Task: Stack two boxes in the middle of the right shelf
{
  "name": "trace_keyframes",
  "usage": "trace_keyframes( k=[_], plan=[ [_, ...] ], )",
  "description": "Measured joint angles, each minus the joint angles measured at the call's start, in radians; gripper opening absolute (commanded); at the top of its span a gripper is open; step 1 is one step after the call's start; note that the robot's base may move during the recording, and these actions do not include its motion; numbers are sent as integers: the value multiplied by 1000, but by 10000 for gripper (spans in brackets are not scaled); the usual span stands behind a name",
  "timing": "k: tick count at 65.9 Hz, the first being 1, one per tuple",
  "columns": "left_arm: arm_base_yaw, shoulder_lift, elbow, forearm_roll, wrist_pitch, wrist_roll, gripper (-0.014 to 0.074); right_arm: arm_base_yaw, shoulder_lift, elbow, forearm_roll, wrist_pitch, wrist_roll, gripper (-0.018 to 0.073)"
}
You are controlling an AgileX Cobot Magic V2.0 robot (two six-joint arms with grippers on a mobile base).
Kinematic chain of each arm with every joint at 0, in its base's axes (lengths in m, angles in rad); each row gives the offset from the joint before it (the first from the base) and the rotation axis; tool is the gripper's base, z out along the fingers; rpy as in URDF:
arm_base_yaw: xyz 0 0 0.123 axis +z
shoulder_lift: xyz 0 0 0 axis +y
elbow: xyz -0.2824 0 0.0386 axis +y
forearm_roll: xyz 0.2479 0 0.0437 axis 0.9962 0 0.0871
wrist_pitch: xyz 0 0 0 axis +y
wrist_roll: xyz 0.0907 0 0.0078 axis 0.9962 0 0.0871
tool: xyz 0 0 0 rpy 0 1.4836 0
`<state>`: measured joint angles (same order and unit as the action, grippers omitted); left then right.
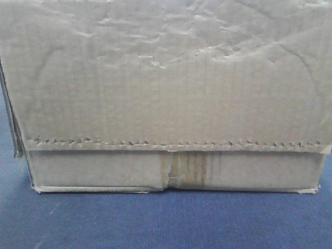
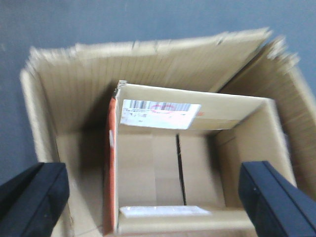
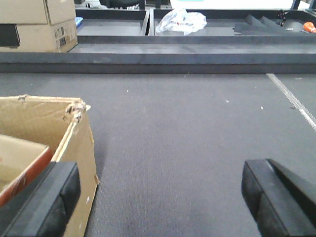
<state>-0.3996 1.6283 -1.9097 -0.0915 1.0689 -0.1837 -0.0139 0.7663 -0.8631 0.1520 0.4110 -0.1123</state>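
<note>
We judge the job barely begun: no shelf shows, and the small box (image 2: 148,165) sits nested inside the big box (image 2: 74,89) on the carpet (image 3: 187,128), so lifting and shelving are all left. Our left tool (image 2: 155,200) hangs over the pair, jaws spread wide and empty, and our right tool (image 3: 160,197) is likewise spread and empty over carpet just beside the big box. We count two task boxes, two tools, one white bag (image 3: 181,20) and, far off, what seem two more cartons (image 3: 37,24), though that corner is cropped.
</note>
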Motion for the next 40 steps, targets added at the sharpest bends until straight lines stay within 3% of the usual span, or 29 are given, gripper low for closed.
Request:
trace_keyframes(
  k=[14, 25, 40],
  plan=[
    [0, -116, -2, 148, 59, 0, 599, 25, 17, -84, 0, 111, 0, 568],
    [0, -152, -4, 279, 144, 16, 599, 81, 102, -279, 0, 289, 0, 568],
    [0, -151, 53, 325, 155, 46, 599, 183, 286, -516, 0, 532, 0, 568]
  ],
)
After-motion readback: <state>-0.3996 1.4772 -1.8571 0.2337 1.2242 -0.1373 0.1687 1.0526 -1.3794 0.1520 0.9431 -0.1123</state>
